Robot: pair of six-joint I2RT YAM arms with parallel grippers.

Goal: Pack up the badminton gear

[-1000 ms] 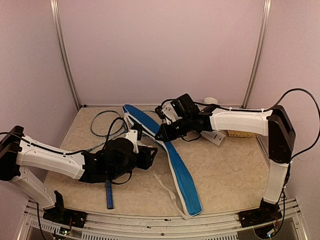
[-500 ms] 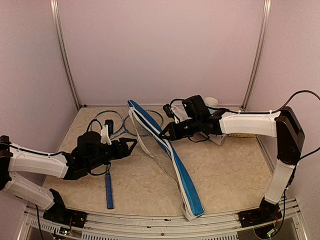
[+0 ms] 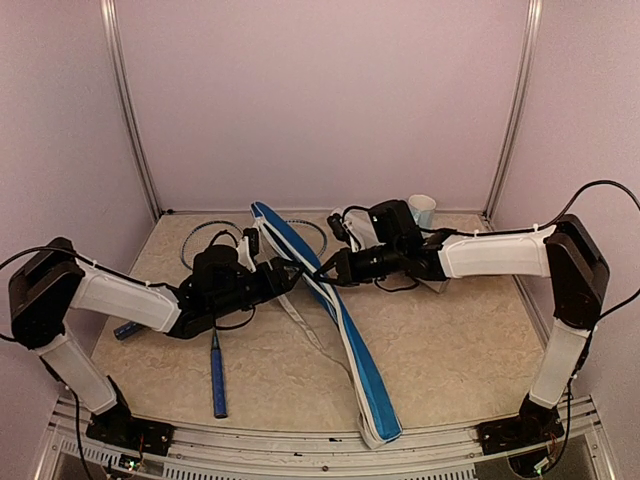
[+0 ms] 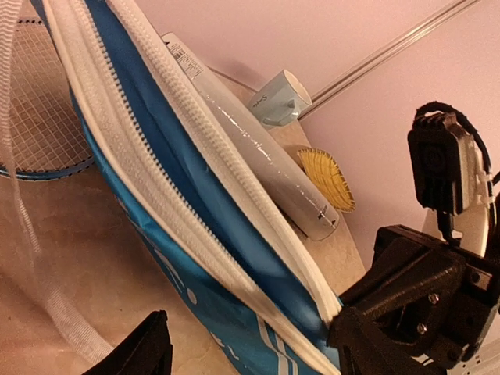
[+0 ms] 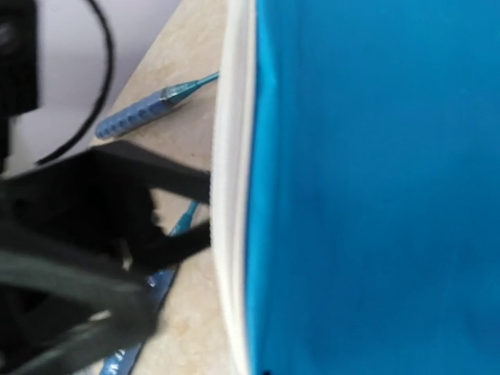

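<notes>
The blue racket cover [image 3: 352, 345] lies diagonally across the table, its upper part raised on edge. My right gripper [image 3: 322, 275] is shut on its white zipper edge [image 5: 234, 195]. My left gripper [image 3: 290, 275] stands open just left of that spot, and in the left wrist view the cover's zipper edges [image 4: 195, 226] run between its fingers [image 4: 144, 351], apart from them. Two rackets lie behind and left. One has its head [image 3: 200, 240] at the back and its blue handle [image 3: 217, 380] near the front. The other handle [image 3: 126, 329] shows under my left arm. The white tube [image 4: 258, 148] lies behind the cover.
A pale blue mug [image 4: 280, 98] stands upright by the back wall, and a straw-coloured brush [image 4: 326, 178] sits beside the tube's end. The cover's white strap [image 3: 315, 345] trails on the table. Pink walls close in the back and both sides.
My left gripper opened wider and moved toward the back, to the cover's raised edge. The right gripper kept the cover pinched, and the cover shifted slightly.
</notes>
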